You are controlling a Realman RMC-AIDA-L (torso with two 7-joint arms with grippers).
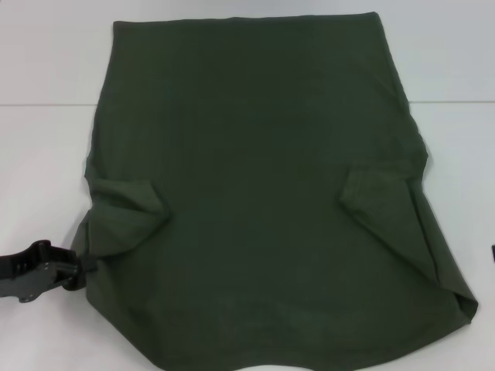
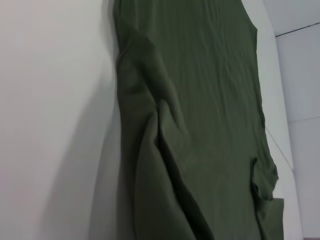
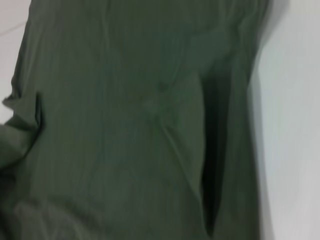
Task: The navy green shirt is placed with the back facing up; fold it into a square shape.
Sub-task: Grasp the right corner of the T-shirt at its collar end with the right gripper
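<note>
1. Across the middle of the white bench lies the large, dark olive-green, soft fabric shirt, plain side up, covering most of the surface in the head view.
2. Both short sleeves are turned inward onto the body: one makes a rounded flap near the bench's left edge, the other a pointed flap toward the right edge.
3. The shirt's far edge runs straight and level near the back of the bench, while its near edge curves along the front edge and ends in a loose corner at the front right.
4. At the bench's front left corner, the black left gripper sits at the cloth's left edge, just below the folded sleeve, and it is pinching that edge, its fingers closed.
5. The left wrist view shows the same shirt with a raised, creased ridge of fabric along the side nearest the bare bench.
6. The right wrist view is filled by the shirt, with a deep dark fold beside a strip of white bench; only a sliver of the right gripper itself shows, at the head view's right edge.
</note>
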